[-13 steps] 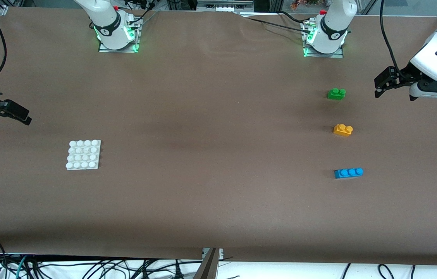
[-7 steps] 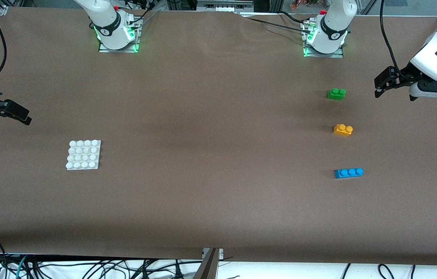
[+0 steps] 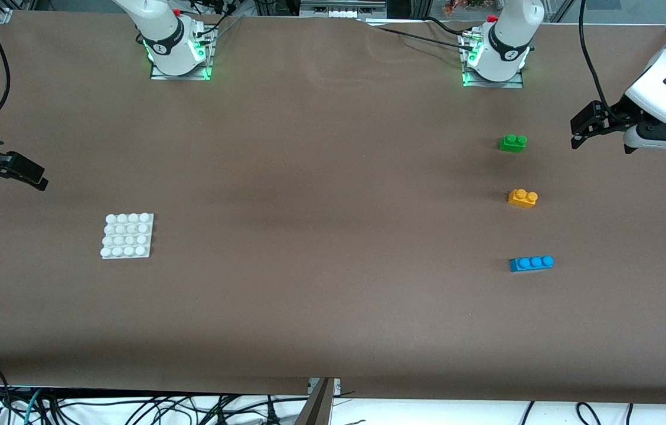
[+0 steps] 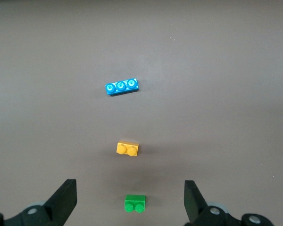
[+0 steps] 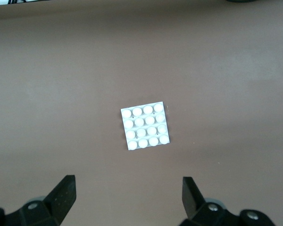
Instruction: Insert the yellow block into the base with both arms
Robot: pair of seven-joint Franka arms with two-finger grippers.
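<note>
I see yellow block (image 3: 522, 198) on table (image 3: 321, 236) at left arm's end, between green brick (image 3: 512, 143) and blue brick (image 3: 531, 263) (none touching). Base (image 3: 127, 235) lies at right arm's end. Left gripper (image 4: 130, 205) hangs over table near green brick, jaws apart, empty. Right gripper (image 5: 127, 202) hangs over table near base, jaws apart, empty.

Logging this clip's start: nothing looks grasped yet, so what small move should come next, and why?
Probably the left hand, open and empty in the air at its end of the table, should move over the small yellow-orange plastic two-stud block, which lies untouched between the green brick and the blue brick. The right hand waits open near the flat white studded base plate.
</note>
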